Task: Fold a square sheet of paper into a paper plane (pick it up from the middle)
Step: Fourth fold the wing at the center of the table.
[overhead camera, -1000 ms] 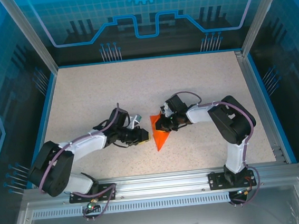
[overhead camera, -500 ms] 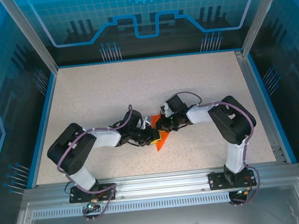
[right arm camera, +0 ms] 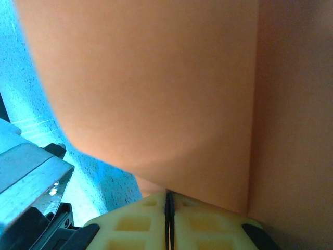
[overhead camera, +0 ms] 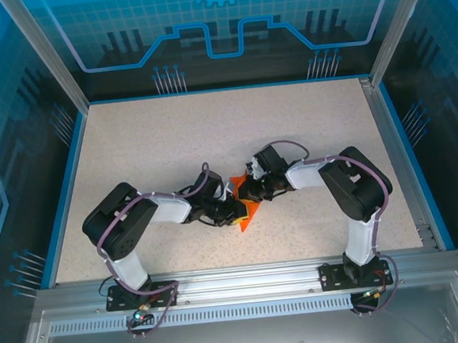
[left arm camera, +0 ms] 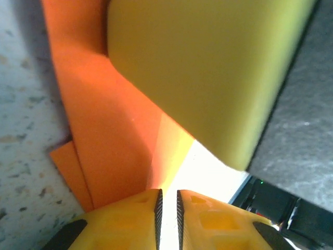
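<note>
Matt orange paper (left arm camera: 104, 130); speckled table (overhead camera: 145, 147), prob. laminate; L fingers (left arm camera: 130, 219) plastic.

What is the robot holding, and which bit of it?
The right gripper pinches the folded orange paper toward its far end. The left gripper is almost closed at the paper too; whether it grips cannot be told.

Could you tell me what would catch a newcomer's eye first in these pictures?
The folded orange paper stands out at once, bright against the pale speckled table, near its middle. Both arms bend inward to meet over it: the right gripper is shut on the paper, and the left gripper noses in from the opposite side, its fingertips almost together.
</note>
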`<state>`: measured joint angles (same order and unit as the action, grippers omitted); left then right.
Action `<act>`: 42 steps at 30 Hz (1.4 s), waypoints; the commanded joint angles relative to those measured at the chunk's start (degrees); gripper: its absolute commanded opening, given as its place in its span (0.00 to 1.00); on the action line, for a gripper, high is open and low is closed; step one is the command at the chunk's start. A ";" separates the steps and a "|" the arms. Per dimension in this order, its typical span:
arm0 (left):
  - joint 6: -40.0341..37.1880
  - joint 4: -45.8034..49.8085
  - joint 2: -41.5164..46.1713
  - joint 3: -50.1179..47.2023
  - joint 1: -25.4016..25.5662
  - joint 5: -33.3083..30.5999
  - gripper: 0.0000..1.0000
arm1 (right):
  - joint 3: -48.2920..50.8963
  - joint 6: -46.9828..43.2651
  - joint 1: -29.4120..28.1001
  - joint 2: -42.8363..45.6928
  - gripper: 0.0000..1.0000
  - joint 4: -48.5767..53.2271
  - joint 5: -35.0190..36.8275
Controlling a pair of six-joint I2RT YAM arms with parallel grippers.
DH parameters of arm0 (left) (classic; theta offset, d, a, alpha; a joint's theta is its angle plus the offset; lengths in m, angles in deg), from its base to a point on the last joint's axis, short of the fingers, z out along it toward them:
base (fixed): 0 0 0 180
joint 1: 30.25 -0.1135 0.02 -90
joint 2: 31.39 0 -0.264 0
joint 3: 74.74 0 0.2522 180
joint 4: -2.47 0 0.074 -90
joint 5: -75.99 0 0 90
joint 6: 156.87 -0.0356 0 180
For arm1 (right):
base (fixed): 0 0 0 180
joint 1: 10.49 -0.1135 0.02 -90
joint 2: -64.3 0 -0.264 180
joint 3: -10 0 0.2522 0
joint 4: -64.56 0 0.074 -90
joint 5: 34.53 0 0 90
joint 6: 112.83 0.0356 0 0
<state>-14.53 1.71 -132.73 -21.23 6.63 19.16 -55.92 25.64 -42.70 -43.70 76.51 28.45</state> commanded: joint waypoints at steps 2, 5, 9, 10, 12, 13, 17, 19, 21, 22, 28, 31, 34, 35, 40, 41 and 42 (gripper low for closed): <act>-6.62 10.54 -1.06 1.03 1.34 4.18 0.19 | 3.38 -0.47 -0.05 -5.72 0.12 7.01 7.16; -8.43 13.41 -1.35 1.22 1.34 4.83 0.20 | 3.22 -0.52 -0.09 -5.88 0.11 7.25 7.38; -9.07 13.81 -1.96 0.63 1.55 6.60 0.20 | 3.23 -0.46 -0.05 -5.74 0.12 7.27 7.43; -9.09 13.68 -2.15 0.38 1.53 6.65 0.20 | 3.34 -0.47 -0.02 -5.73 0.12 7.27 7.50; -8.95 13.51 -2.47 -0.05 1.57 6.96 0.20 | 3.47 -0.31 -0.04 -5.65 0.12 7.34 7.64; -8.55 13.14 -2.50 -0.42 1.70 6.83 0.20 | 3.59 -0.33 -0.05 -5.68 0.12 7.25 7.70; -8.40 12.81 -1.61 -1.75 1.76 6.57 0.19 | 3.91 0.11 -0.09 -5.64 0.12 6.90 7.70; -7.98 12.34 -1.48 -2.41 1.63 6.60 0.19 | 4.10 0.25 -0.14 -5.81 0.12 6.79 7.78; -6.43 10.66 -1.41 -3.61 1.76 7.19 0.18 | 4.26 0.47 -0.22 -5.82 0.12 6.62 7.82; -5.42 9.20 -1.20 -4.56 1.76 7.34 0.18 | 4.36 0.53 -0.23 -5.82 0.12 6.48 7.83; -4.52 7.57 0.40 -7.61 1.85 7.11 0.18 | 4.96 1.14 -0.31 -5.88 0.12 5.85 8.14; -4.51 7.07 0.85 -8.02 1.80 7.91 0.18 | 5.28 1.36 -0.39 -5.74 0.12 5.69 8.28; -4.72 7.23 1.29 -8.09 1.86 8.71 0.19 | 5.38 1.52 -0.51 -5.73 0.12 5.68 8.57; -4.47 7.15 1.62 -8.40 1.74 8.75 0.19 | 5.54 1.48 -0.58 -5.72 0.12 5.58 8.62; -5.30 8.68 2.41 -9.07 1.87 10.69 0.20 | 5.99 1.88 -0.68 -5.86 0.12 5.04 8.75; -5.97 9.81 2.74 -9.15 1.79 10.43 0.20 | 6.26 2.13 -0.78 -5.87 0.12 4.72 8.80; -6.10 10.44 3.05 -9.40 1.79 10.34 0.20 | 6.32 2.23 -0.91 -5.81 0.12 4.62 8.88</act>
<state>-20.48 0.62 -129.73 -27.44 7.11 26.24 -53.93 27.56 -42.70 -43.42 73.26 28.56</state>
